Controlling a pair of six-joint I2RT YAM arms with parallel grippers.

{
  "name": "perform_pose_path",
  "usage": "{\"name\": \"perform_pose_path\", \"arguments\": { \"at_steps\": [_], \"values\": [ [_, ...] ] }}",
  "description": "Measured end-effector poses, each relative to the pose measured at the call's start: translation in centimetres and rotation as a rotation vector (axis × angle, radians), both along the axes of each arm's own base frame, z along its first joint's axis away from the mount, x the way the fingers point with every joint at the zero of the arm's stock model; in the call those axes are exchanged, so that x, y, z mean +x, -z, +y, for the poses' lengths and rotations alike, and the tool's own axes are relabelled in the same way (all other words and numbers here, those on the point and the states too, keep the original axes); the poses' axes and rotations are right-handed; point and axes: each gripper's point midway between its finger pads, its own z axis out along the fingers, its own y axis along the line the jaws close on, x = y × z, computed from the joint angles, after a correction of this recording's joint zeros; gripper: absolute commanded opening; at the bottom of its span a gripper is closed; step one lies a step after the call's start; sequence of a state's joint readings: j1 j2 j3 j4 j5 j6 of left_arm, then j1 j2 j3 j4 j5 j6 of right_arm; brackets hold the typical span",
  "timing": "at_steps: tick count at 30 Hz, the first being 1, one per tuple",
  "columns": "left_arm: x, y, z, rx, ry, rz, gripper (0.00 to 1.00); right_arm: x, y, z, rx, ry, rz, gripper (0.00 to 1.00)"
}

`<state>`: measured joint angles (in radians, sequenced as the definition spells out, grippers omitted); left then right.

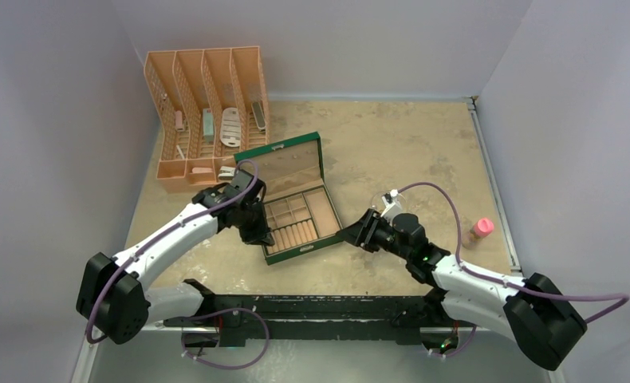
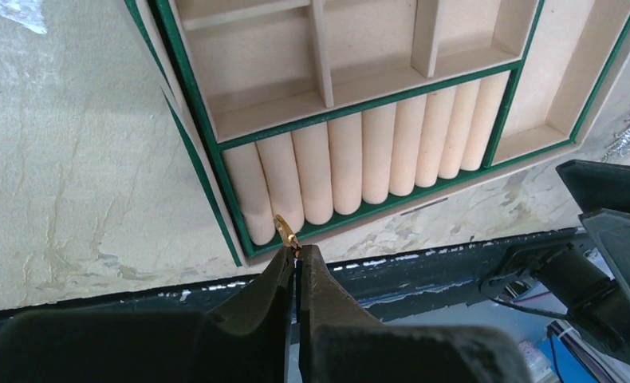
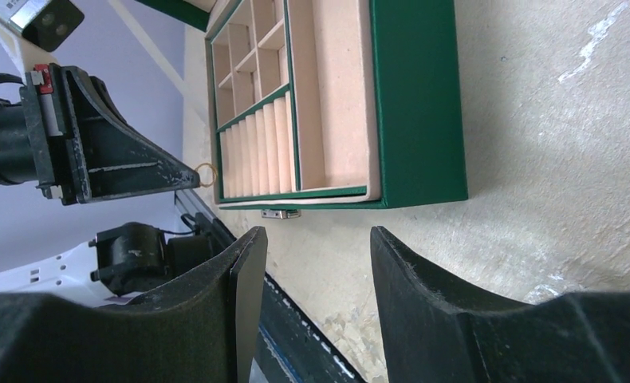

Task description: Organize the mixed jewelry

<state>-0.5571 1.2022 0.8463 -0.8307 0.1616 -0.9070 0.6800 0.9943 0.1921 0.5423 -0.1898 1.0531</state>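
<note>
Gold ring (image 2: 285,231) sits pinched edge-on in the closed left tool (image 2: 297,254), at the near-left corner of the ring rolls (image 2: 360,159) in the green box (image 3: 419,104). Lower it into a groove between rolls before releasing; the right tool (image 3: 318,239) hangs open, empty.

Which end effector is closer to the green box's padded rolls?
Left. The left end effector pinches a gold ring at the edge of the rolls; the right end effector is open outside the box.

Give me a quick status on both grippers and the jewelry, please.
Left gripper shut on gold ring, at the ring rolls of the green box. Right gripper open, empty, beside the box. Nothing blocking the rolls.
</note>
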Motion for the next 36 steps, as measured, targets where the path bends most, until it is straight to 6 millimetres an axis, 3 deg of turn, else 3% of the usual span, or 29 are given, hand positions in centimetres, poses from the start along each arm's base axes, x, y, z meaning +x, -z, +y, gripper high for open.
{"name": "perform_pose_path", "arguments": {
  "at_steps": [36],
  "values": [
    [0.5,2.1,0.3,0.036,-0.01,0.003,0.0,0.3,0.6,-0.5,-0.035,0.027,-0.003,0.53]
  ]
}}
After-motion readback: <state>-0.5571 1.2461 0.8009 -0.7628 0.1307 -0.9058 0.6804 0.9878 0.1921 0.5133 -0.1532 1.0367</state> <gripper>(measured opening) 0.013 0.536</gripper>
